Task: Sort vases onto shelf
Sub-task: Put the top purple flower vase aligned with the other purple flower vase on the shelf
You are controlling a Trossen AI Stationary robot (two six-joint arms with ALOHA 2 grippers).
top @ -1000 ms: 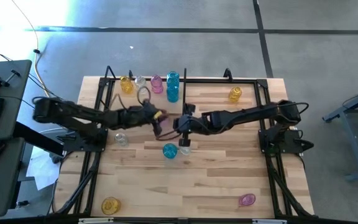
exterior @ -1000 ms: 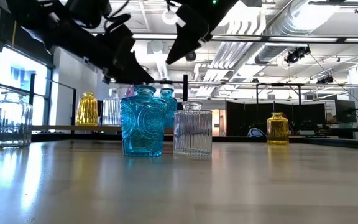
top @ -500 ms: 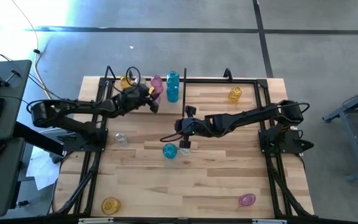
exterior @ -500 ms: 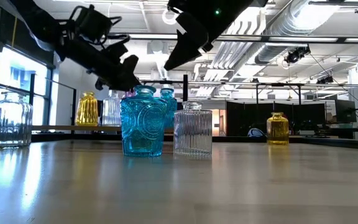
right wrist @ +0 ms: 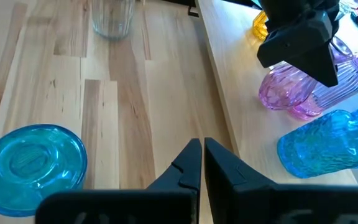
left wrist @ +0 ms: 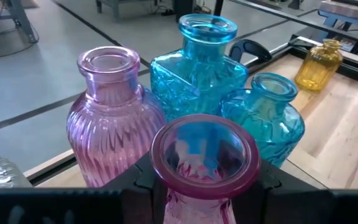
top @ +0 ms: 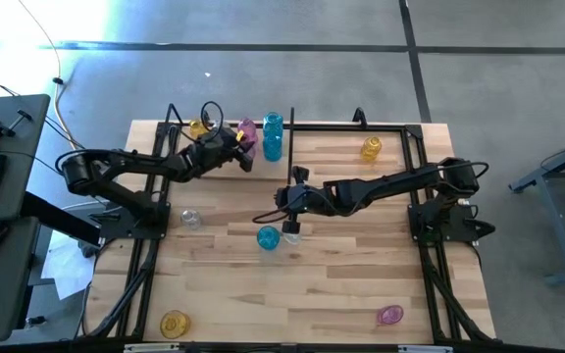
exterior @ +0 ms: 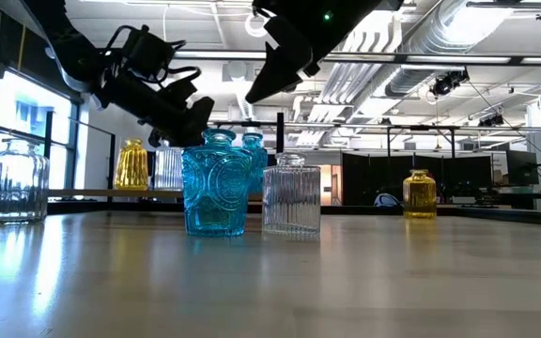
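the left gripper is clamped on a pink vase and holds it at the back edge of the shelf, just beside a ribbed pink vase and two teal-blue vases standing there. the right gripper, its fingers pressed together and holding nothing, hangs over the planks nearer the front than the shelf's divider rod, close to a round blue vase and a clear ribbed vase.

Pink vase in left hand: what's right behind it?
Behind the held pink vase: a ribbed pink vase, two teal vases. Their bases are covered; the surface under them is hidden.
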